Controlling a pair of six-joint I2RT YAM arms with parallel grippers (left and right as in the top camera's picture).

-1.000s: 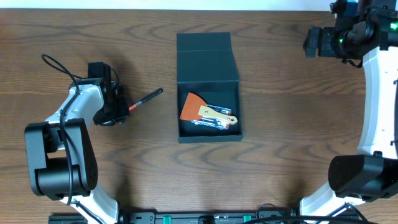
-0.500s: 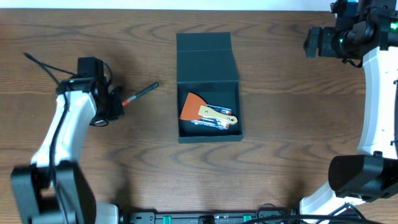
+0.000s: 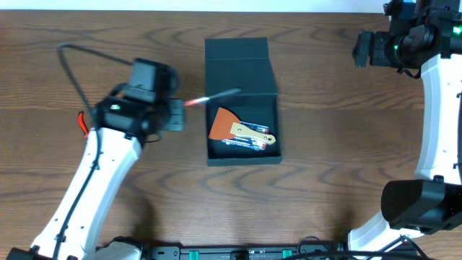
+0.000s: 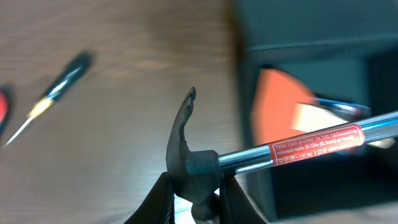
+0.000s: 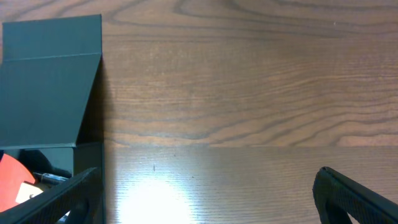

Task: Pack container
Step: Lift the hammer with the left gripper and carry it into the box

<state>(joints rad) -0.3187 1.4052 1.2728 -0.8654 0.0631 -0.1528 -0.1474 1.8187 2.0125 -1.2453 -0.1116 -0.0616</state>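
Two arms at the brown wooden counter (image 3: 325, 180). Left claw (image 4: 198, 202) is clamped on the small hammer with black head, chrome shaft and red label (image 4: 249, 158). Its fingers (image 4: 239, 200) pinch the head from both sides, and the head's curved prong points up, away from the claw. The shaft runs out to the claw's right and crosses the side wall of the dark teal, nearly square rigid cardboard box (image 3: 242, 160). In the overhead view the shaft's far end is above the box near the hinge line.

The box sits on the counter just right of the left claw. It is open, with its hinged teal flap lid (image 3: 238, 68) folded back on the side away from the robot. Inside the box, beyond the claw and under the shaft, is an orange flat-bladed scraper with pale wooden handle (image 3: 221, 124). It lies on blue-handled tools (image 3: 249, 144) too small to tell apart.

On the counter left of the left claw is a black-handled screwdriver with thin metal tip (image 4: 59, 90), blurred. A red item (image 4: 2, 111) at the wrist view's edge is mostly cut off.

Right claw (image 5: 206, 186) is well apart from the box, above the counter, fingers spread wide. The box is off to its left, and only the lid and one corner of the compartment show in its view.
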